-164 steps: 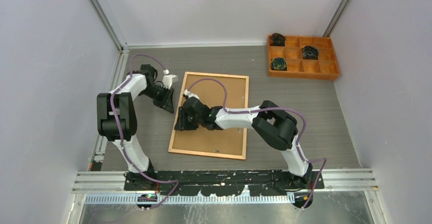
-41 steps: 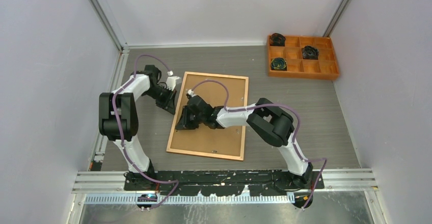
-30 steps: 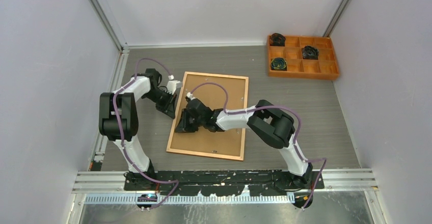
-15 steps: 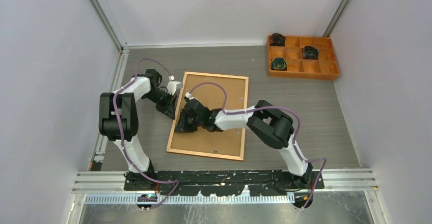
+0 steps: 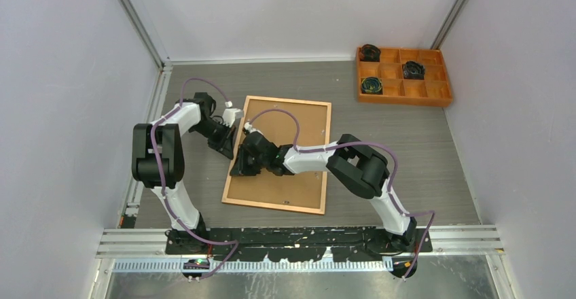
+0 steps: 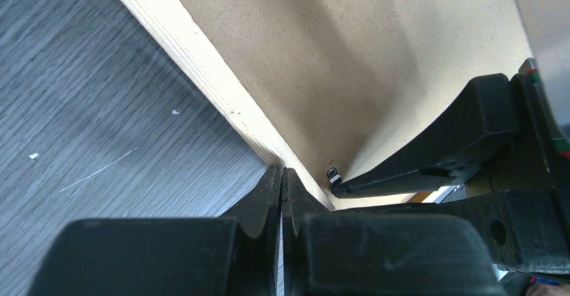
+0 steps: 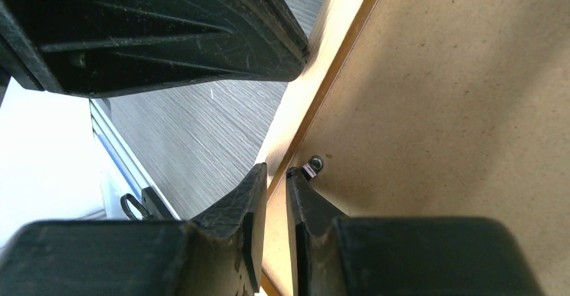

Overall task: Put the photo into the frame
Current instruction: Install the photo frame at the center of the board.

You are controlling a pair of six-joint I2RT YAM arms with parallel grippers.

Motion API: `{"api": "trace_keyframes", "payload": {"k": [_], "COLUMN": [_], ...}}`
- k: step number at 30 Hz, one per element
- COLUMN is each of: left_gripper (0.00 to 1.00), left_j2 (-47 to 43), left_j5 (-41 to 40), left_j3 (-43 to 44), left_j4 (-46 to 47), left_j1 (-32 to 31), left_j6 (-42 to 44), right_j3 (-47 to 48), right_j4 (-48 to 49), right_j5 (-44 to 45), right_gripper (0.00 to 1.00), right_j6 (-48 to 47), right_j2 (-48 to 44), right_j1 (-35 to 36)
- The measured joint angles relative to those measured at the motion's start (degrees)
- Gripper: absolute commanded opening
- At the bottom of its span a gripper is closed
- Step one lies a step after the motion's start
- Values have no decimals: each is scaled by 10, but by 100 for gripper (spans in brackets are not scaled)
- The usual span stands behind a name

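Frame (image 5: 272, 206), backing board (image 5: 285, 187), left gripper (image 6: 282, 171) closed

I log this as a robotics lab test cell: plain white walls (image 5: 292, 13) on aluminium posts (image 5: 136, 20) enclose a grey wood-grain table (image 5: 407, 143). The left arm (image 5: 166, 156) and right arm (image 5: 360, 170) bolt to a slotted rail (image 5: 299, 239).
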Motion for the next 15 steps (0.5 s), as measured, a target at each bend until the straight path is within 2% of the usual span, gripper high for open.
{"api": "trace_keyframes", "payload": {"k": [11,15], "left_gripper": [1,1], "left_j2": [0,0], "left_j5": [0,0], "left_j3": [0,0], "left_j4": [0,0], "left_j1": [0,0], "left_j6": [1,1], "right_j3": [4,3], "right_j4": [0,8], "right_j5": [0,-7], "right_gripper": [23,28], "right_j6": [-5,-16], "right_j2": [2,2], "right_j1": [-1,-2]}}
